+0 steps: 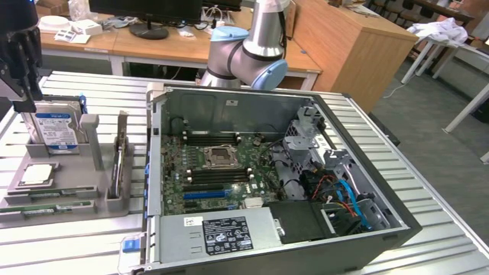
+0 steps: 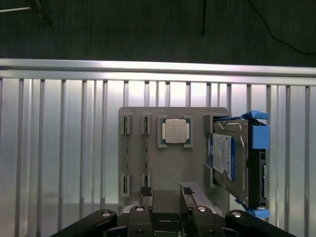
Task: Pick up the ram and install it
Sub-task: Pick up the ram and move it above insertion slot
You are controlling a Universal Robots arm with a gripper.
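Gripper (image 2: 168, 212) hangs over the grey tray (image 2: 170, 170), jaws part open and empty; ram (image 2: 146, 154) sits slotted there.

Bright even light, glare on table (image 2: 59, 148).

A ribbed aluminium worktable (image 1: 428, 189) stands on a grey floor (image 1: 428, 126) in a workshop-style room. Behind it, light wooden desks (image 1: 153, 46) carry a dark monitor (image 1: 145, 8) on a round stand, small white boxes (image 1: 84, 26) and loose cables (image 1: 217, 14). A tall wooden cabinet (image 1: 344, 51) sits toward the exterior view's right, near white-legged tables (image 1: 428, 57), 1 bearing a crumpled white cloth (image 1: 443, 28). Even light glares off the worktable's slats in the wrist view.
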